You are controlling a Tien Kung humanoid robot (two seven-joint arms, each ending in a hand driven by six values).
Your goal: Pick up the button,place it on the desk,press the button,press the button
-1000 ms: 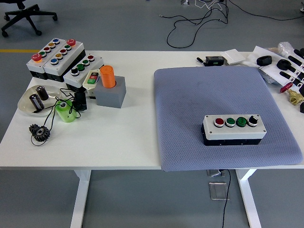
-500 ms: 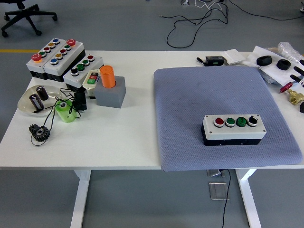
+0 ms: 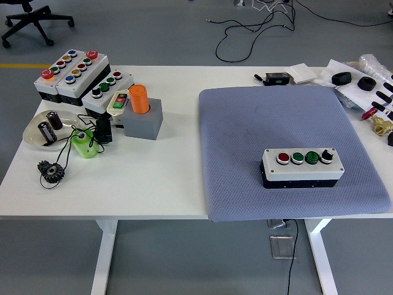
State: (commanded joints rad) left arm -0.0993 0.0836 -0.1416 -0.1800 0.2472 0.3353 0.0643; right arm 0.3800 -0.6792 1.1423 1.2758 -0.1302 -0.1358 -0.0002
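Note:
A white button box (image 3: pixel 301 167) with a black base lies on the grey-blue mat (image 3: pixel 270 123) at the right half of the table. Its top carries a red button (image 3: pixel 283 158), two green buttons (image 3: pixel 298 157) and a black selector knob (image 3: pixel 326 157). Only the black fingertips (image 3: pixel 384 97) of my right hand (image 3: pixel 385 107) show at the right edge, spread and holding nothing, well apart from the box. My left hand is out of view.
Other button boxes (image 3: pixel 73 74) stand at the back left, next to an orange cylinder on a grey block (image 3: pixel 143 110), a bowl (image 3: pixel 44 130), a green part (image 3: pixel 84 145) and a gear (image 3: pixel 51 170). Small parts and a brass fitting (image 3: pixel 381 126) lie at the back right.
My right hand has drawn back toward the right edge and moved slightly down in the picture; less of it shows now. The button box has not moved.

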